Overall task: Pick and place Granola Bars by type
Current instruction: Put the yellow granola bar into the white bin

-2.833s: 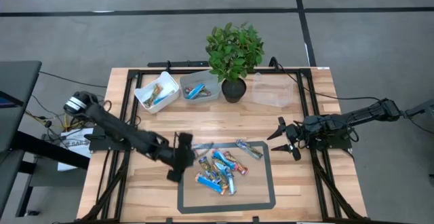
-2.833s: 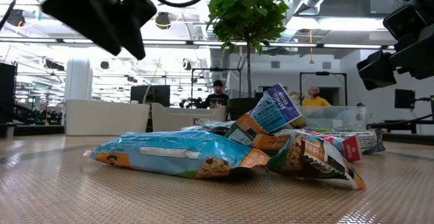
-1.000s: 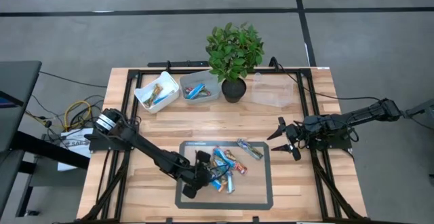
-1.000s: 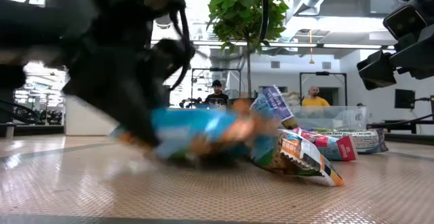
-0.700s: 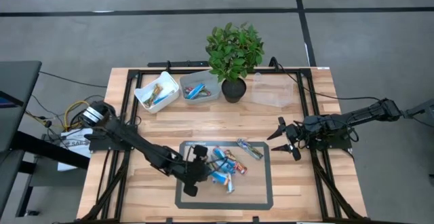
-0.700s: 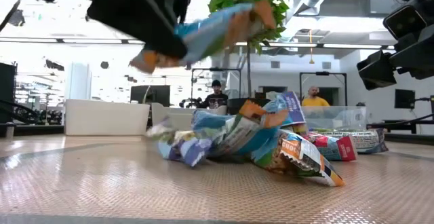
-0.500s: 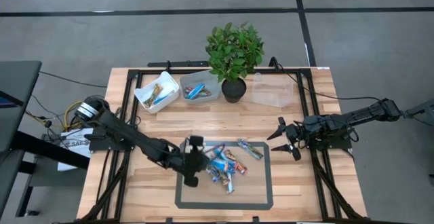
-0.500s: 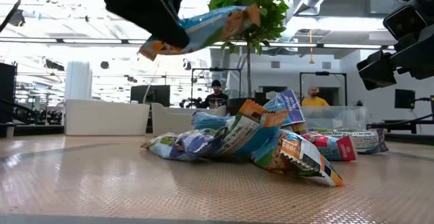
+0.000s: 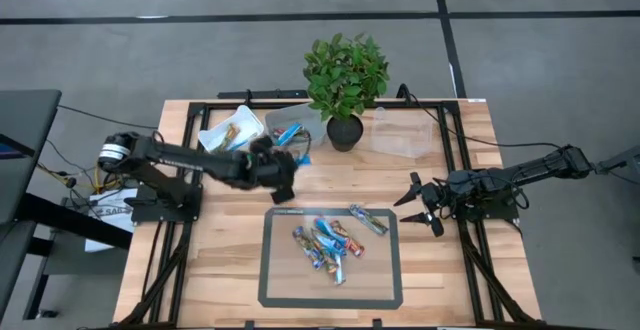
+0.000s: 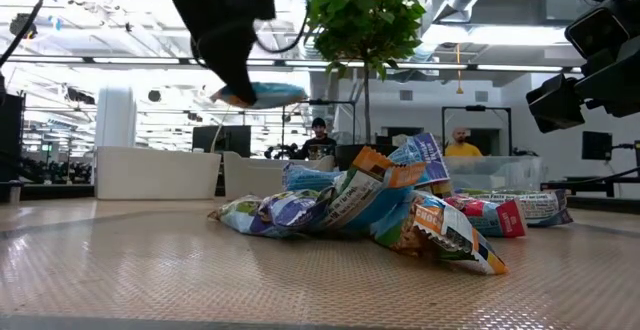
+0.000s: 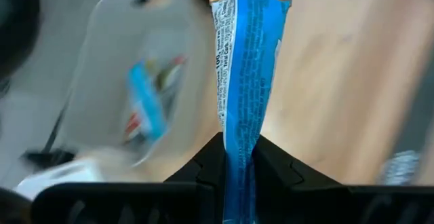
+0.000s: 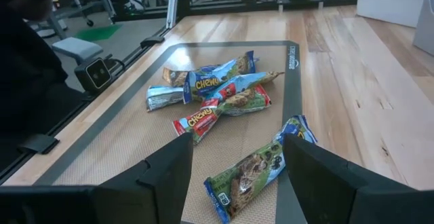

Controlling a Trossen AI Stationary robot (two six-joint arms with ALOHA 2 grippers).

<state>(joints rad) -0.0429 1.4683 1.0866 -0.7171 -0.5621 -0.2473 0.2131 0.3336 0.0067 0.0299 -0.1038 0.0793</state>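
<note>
The left claw [image 9: 290,160] is clamped on a blue bar [image 11: 243,81], held above the desk [image 9: 455,260] beside the tubs [image 9: 296,127] at the far edge. The right claw [image 9: 413,201] waits near the right edge, fingers apart. Remaining bars [image 9: 325,245] lie piled on the mat [image 9: 385,295].

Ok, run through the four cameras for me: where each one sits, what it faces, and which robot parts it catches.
High view: overhead, looking straight down on the table; both arms show, left gripper by the middle tub, right gripper open beside the mat.
Low view: at table-top height, facing the bar pile and the room; arm parts hang from above.
Left wrist view: past its own fingers, shut on a blue bar.
Right wrist view: past its own fingers at the mat.
Shared: high, low and right wrist views all show the pile.
</note>
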